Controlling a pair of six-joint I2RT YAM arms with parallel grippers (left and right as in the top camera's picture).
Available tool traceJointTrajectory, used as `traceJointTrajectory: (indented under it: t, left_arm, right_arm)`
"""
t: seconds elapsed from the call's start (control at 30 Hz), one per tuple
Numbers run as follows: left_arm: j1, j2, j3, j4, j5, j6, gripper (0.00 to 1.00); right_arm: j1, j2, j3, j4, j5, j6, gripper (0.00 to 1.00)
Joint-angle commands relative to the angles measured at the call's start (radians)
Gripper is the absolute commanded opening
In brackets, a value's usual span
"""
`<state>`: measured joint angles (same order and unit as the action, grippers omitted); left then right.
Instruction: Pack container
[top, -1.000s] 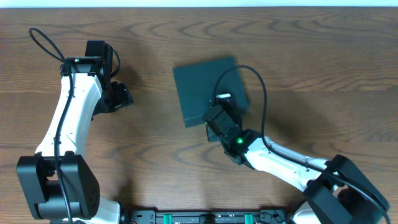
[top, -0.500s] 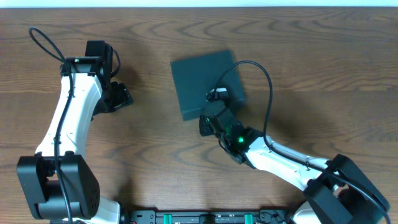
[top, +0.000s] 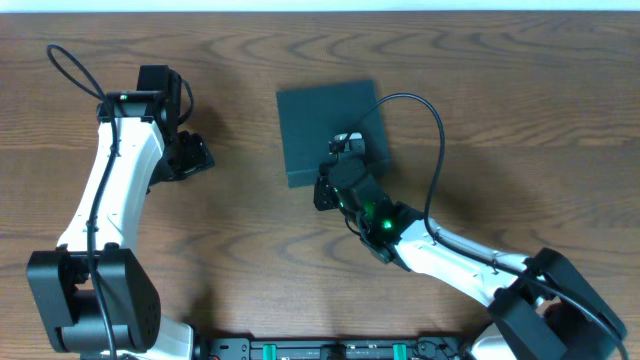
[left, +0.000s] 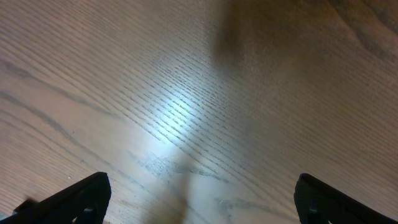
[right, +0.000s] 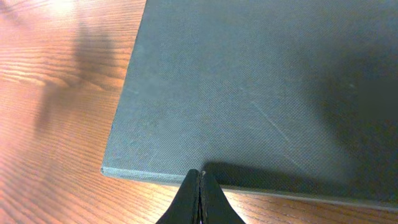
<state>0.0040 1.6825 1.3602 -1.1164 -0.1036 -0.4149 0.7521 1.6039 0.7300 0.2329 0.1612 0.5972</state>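
**Closed box at mid-table, right fingers pinched at its near edge**

The container (top: 315, 125) lies flat on the table (top: 520, 90), a little right of centre and turned slightly out of square with the table's edges. It is a dark teal-black matte square, and its lid is down. Nothing rests on top of it, and what it holds cannot be seen. The right wrist view shows its top (right: 249, 93) as a finely textured board with a few faint scuffs and one near corner at lower left.

The right gripper (top: 325, 190) sits at the box's near edge. In its own camera the two fingers are pressed together into a single point (right: 200, 177), with nothing between them. The tip meets the box's side wall well along from that corner. The right arm's black cable (top: 437, 130) arcs above the box's right part, and a green light (top: 383, 225) glows on the arm behind the gripper.

The left gripper (top: 195, 155) hangs well apart to the left, over bare wood. Its fingers are spread wide and empty in the left wrist view (left: 199, 199), where a bright patch of glare lies on the grain.

The table is brown wood with strong wavy grain. A pale strip (top: 320, 5) runs along its far edge, and a dark rail with green fittings (top: 330, 350) runs along the near one.
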Motion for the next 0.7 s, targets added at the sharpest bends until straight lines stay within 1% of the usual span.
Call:
traceJointTrajectory:
  t: [0.0, 0.1, 0.17, 0.23, 0.43, 0.67]
  left_arm:
    - [0.003, 0.004, -0.003, -0.002, 0.0, -0.004, 0.95]
    - [0.003, 0.004, -0.003, -0.002, 0.0, -0.004, 0.95]
    - [0.003, 0.005, -0.003, -0.002, 0.0, -0.004, 0.95]
    - [0.003, 0.005, -0.003, -0.002, 0.0, -0.004, 0.95]
    - [0.003, 0.005, -0.003, -0.002, 0.0, -0.004, 0.95]
    - [0.003, 0.004, -0.003, -0.002, 0.0, -0.004, 0.95]
  right_arm:
    - [0.001, 0.002, 0.009, -0.013, -0.088, 0.016, 0.01]
    - [0.001, -0.014, 0.01, -0.081, -0.169, 0.016, 0.02]
    - [0.002, -0.039, 0.009, -0.156, -0.194, 0.016, 0.02]
    - [0.002, -0.055, 0.009, -0.195, -0.194, 0.016, 0.02]
    - [-0.029, -0.021, 0.013, -0.169, -0.167, 0.016, 0.02]
    - [-0.038, 0.06, 0.107, -0.18, -0.173, -0.016, 0.02]
